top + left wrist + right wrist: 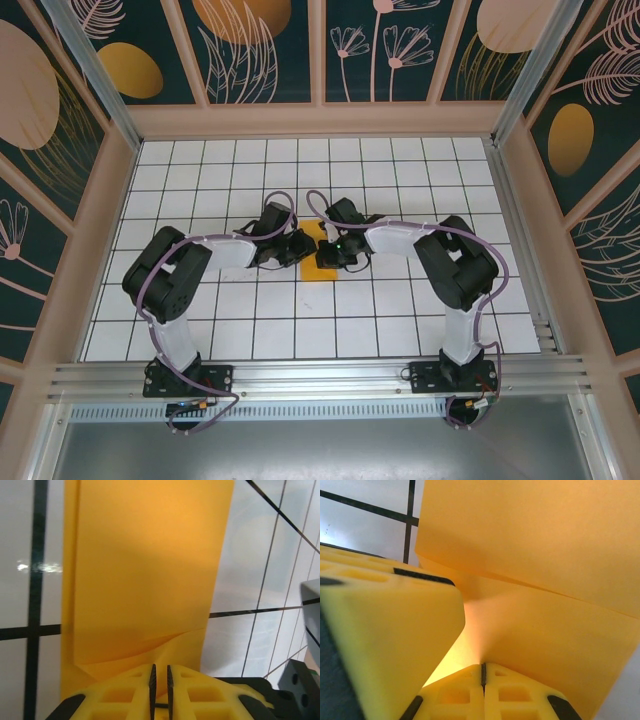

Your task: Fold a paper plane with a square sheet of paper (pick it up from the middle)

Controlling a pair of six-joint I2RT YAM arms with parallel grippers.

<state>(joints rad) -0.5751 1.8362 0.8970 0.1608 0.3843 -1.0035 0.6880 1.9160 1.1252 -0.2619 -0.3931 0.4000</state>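
Folded square sheet of paper (145,575) runs lengthwise ahead of the left gripper (160,669), whose jaws are nearly together; grip not determinable. Right gripper (483,667) is pinched on its crease. White gridded table (400,180).

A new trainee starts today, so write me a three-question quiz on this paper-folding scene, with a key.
1. True or false: the orange paper lies perfectly flat, with no crease.
2. Where are the left gripper and the right gripper? A) together at the paper, near the middle of the table; B) at the far left corner; C) parked at the near rail.
3. Fill in: in the right wrist view, the right gripper's jaws stand ___.
Key: 1 false, a crease crosses it; 2 A; 3 shut.
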